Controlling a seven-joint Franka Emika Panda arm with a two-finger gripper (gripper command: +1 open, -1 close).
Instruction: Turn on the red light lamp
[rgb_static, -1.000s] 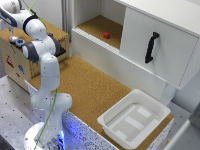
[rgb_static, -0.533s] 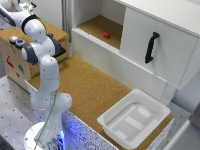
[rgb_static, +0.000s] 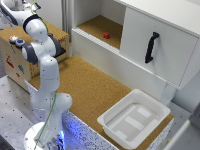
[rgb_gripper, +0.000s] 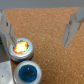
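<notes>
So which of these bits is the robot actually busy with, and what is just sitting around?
In use:
- red light lamp, glowing
- end effector, open above it

Lying about:
- blue lamp
- white tray
- small red block in the cabinet
- black door handle

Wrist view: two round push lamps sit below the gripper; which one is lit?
The red-orange lamp is lit, its dome glowing bright. The blue lamp beside it stays dark. The gripper hangs open above them.

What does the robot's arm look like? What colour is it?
The arm is white and chunky, made of rounded segments with dark bands at the joints. A thin yellow-green cable runs down along it, and blue light glows at its base. In the wrist view, its two fingers look pale grey and slim.
</notes>
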